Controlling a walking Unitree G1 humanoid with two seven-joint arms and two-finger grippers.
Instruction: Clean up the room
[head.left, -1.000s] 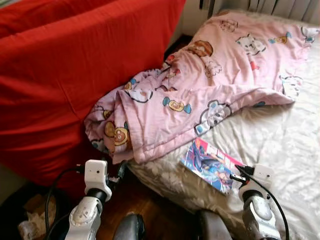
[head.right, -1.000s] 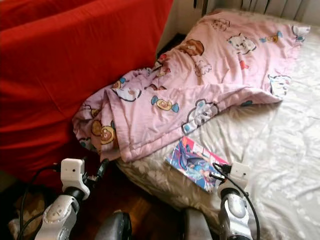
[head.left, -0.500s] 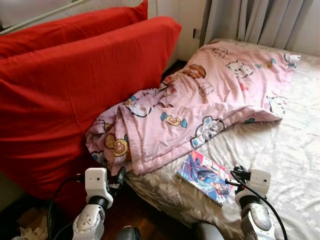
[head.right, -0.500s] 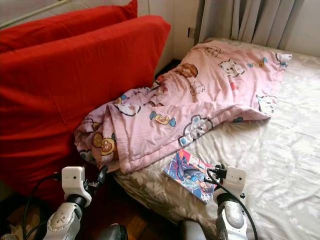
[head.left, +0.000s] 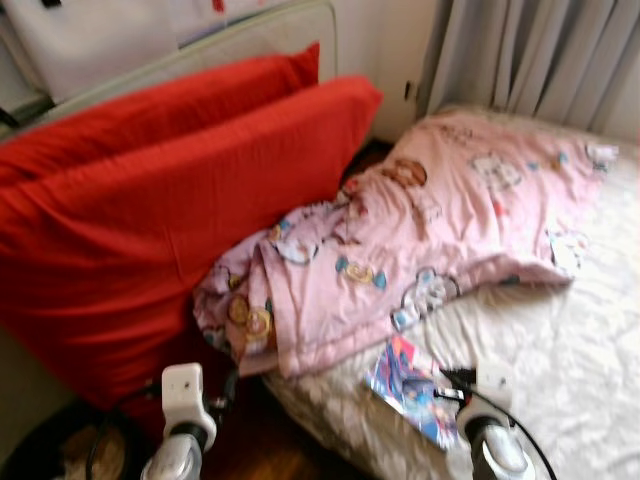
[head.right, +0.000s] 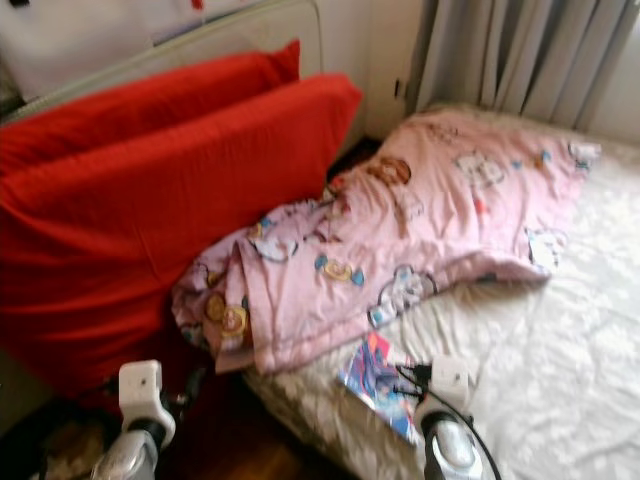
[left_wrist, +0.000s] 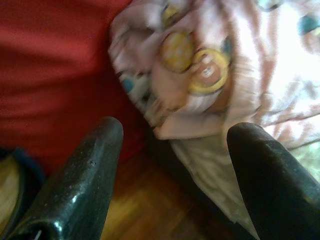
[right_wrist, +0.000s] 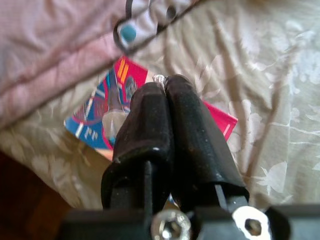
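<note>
While the head views are a little blurred, I can make out the book (head.left: 412, 388) lying flat on the near edge of the bed (head.left: 560, 340), its bright blue and pink cover facing up. Its long axis runs on a diagonal, from its far-left corner just beside the blanket's hem to its near-right corner close to my right arm. My right gripper (right_wrist: 167, 87) hangs directly above it in the right wrist view, the two black fingers (right_wrist: 145, 125) pressed together with no gap between them and nothing clamped; whether the tips touch the cover I cannot tell. The fingers point across the middle of the book, toward the blanket.

Just beyond the book, the pink cartoon-print blanket (head.left: 420, 240) lies rumpled across the bed, stretching from its bunched end at the near left to the far right, where it lies flatter. That bunched near-left end spills over the bed's side.

My left gripper (left_wrist: 172, 150) is low on the left, over the dark wooden floor (left_wrist: 150, 215) in the gap beside the bed. Its jaws stand wide apart and hold nothing, and they frame the hanging fold of blanket without touching it.

To the left, two big red cushions (head.left: 150, 220) lean upright, the blanket's bunched end pressed against them. Grey curtains (head.left: 540, 50) hang at the far right behind the bed.
</note>
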